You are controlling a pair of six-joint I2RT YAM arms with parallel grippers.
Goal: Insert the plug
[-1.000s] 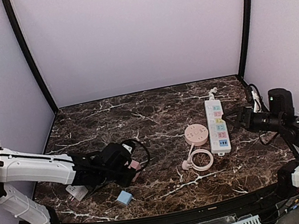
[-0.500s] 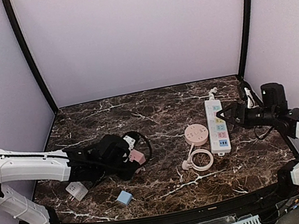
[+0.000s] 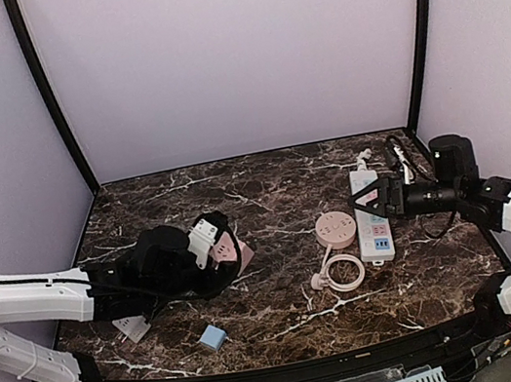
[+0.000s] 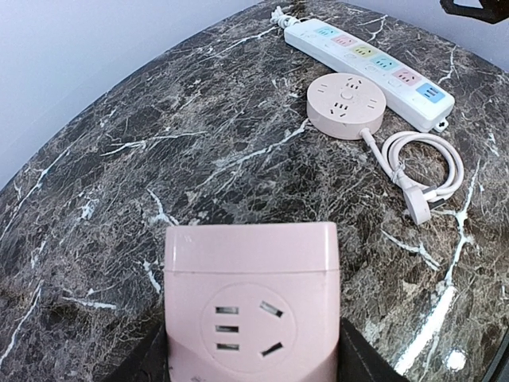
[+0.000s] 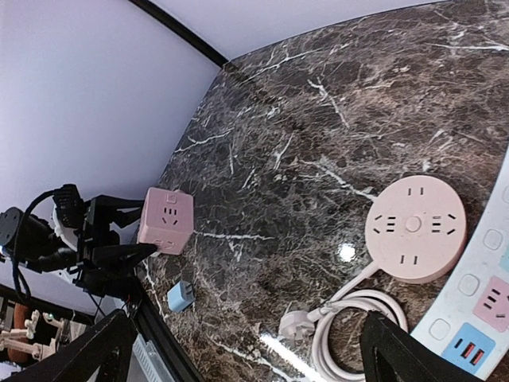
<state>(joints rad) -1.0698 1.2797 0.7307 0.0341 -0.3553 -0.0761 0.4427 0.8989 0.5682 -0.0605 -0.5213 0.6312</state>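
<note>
Left fingers [image 4: 362, 362] grip the pink cube socket [image 4: 251, 306] at the table's [image 3: 264, 184] left side. Right fingers [image 5: 87, 354], spread apart, hover over the white power strip [image 3: 372, 225]; the plug [image 4: 417, 208] lies unheld.

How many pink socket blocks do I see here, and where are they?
2. A pink cube is held in the left gripper, at the left. A pink round socket lies beside the white power strip, at the right. The arms could hide others.

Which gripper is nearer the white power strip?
Right. The right gripper hovers by the white power strip; the left gripper, holding the pink cube socket, is far from it.
</note>
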